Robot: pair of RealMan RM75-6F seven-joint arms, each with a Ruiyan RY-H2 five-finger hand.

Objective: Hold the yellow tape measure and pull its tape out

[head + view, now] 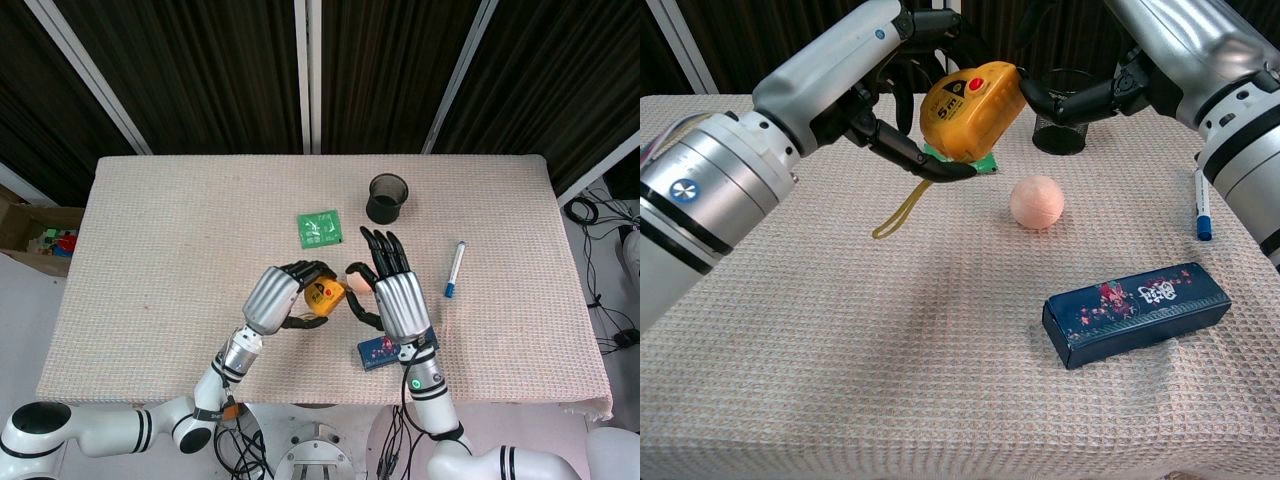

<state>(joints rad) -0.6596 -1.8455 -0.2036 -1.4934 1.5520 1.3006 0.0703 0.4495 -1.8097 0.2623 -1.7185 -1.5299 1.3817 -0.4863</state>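
My left hand grips the yellow tape measure and holds it above the table, red button up. Its yellow wrist strap hangs in the air above the cloth. No tape shows pulled out. My right hand is open, fingers spread, right beside the tape measure's right end; its fingertips nearly touch the case. Whether they touch it I cannot tell.
A peach ball lies under the hands. A dark blue box sits at the front right, a blue marker to the right. A black mesh cup and a green packet stand further back.
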